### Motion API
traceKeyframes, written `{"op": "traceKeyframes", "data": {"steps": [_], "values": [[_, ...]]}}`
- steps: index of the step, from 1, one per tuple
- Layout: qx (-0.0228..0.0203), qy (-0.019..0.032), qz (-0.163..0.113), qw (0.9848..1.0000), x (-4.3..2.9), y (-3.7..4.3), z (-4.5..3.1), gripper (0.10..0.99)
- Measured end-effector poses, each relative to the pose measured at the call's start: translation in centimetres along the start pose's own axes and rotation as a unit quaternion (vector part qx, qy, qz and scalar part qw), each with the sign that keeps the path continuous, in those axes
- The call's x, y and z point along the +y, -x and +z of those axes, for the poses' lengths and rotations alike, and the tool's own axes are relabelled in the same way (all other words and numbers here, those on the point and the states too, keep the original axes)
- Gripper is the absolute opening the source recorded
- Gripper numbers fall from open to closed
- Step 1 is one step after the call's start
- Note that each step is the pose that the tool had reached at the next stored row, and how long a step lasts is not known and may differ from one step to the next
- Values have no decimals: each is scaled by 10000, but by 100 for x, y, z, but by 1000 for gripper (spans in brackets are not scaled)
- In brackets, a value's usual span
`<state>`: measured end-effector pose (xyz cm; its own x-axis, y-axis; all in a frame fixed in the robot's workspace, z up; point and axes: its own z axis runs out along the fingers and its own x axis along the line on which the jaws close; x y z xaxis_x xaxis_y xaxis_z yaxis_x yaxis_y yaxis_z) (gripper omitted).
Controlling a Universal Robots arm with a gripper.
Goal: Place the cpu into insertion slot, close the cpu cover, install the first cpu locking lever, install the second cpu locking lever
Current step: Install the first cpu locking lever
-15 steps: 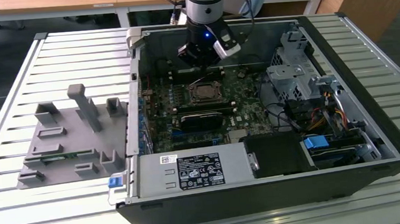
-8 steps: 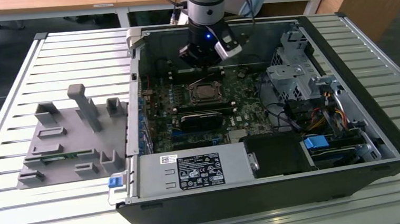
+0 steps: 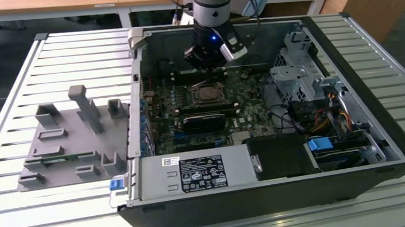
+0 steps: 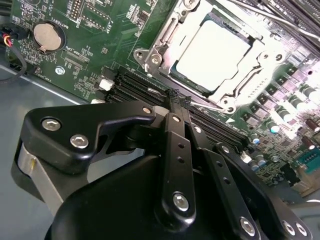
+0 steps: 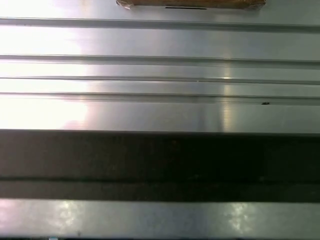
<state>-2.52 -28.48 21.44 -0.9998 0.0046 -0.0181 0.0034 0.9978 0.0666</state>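
CPU (image 4: pixel 212 52) seated flat in the socket, silver-grey top facing up, bright under the light in the second wrist view. CPU cover (image 4: pixel 165 42) lying down around it, grey metal frame bordering the chip on all sides, chip showing through the window. Thin locking lever (image 4: pixel 200 103) running along the socket edge nearest the claw; whether latched, cannot tell. Socket (image 3: pixel 206 93) in the exterior view near the middle of the green motherboard (image 3: pixel 162 128), inside the open computer case (image 3: pixel 397 148).

Claw (image 4: pixel 176 97) poised just beside the socket on the side of the black memory slots (image 4: pixel 131 86), black fingers (image 4: pixel 175 145) drawn together at the tips with no gap visible and nothing between them. Tips close above the lever and slots; contact with either, cannot tell. In the exterior view, claw (image 3: pixel 207 70) hanging from the grey arm (image 3: pixel 211 0), just behind the socket.

Round coin battery (image 4: pixel 48 36) on the board, well apart from the socket. Power supply with a white label (image 3: pixel 196 174) at the near end of the case. Grey plastic fixture (image 3: pixel 72 141) on the slatted metal worktop (image 3: pixel 24 222), toward the exterior view's left of the case. Metal slats (image 5: pixel 160 75) and a dark band across the first wrist view.
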Motion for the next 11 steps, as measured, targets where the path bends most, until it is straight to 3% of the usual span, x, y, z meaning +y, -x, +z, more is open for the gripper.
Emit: {"op": "traceKeyframes", "data": {"steps": [11], "values": [[0,0,0,10000,2,43,43,106]]}}
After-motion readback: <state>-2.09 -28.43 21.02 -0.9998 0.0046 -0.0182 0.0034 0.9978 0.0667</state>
